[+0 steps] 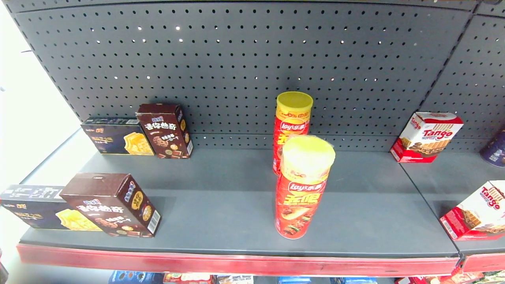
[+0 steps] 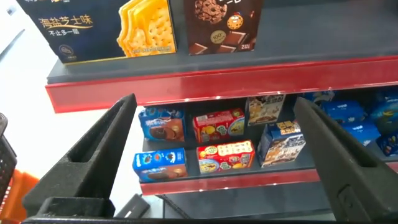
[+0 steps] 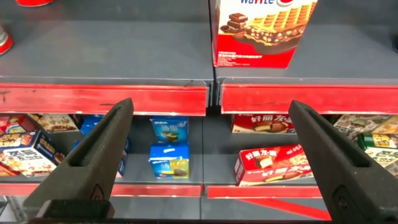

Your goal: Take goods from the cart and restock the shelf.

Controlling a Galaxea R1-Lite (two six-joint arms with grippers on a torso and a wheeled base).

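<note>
Grey shelf (image 1: 221, 221) holds two red chip cans (image 1: 302, 189) (image 1: 292, 126) mid-shelf, two brown cookie boxes (image 1: 114, 205) (image 1: 165, 130) and two dark cracker boxes (image 1: 35, 209) (image 1: 114, 136) left, two wafer boxes (image 1: 428, 136) (image 1: 479, 213) right. Left gripper (image 2: 214, 102), spread wide, faces the near-left boxes; right gripper (image 3: 211, 104), equally wide, faces the near wafer box.

Bright, even light falls from above on the shelf (image 1: 221, 221). The head view's left edge is blown out white. Light pricks through holes in the pegboard (image 1: 236, 59). The front can (image 1: 303, 189) has a washed-out lid. A faint shadow lies beside the front brown box (image 1: 114, 205). The pegboard's top line bows toward the corners.
</note>
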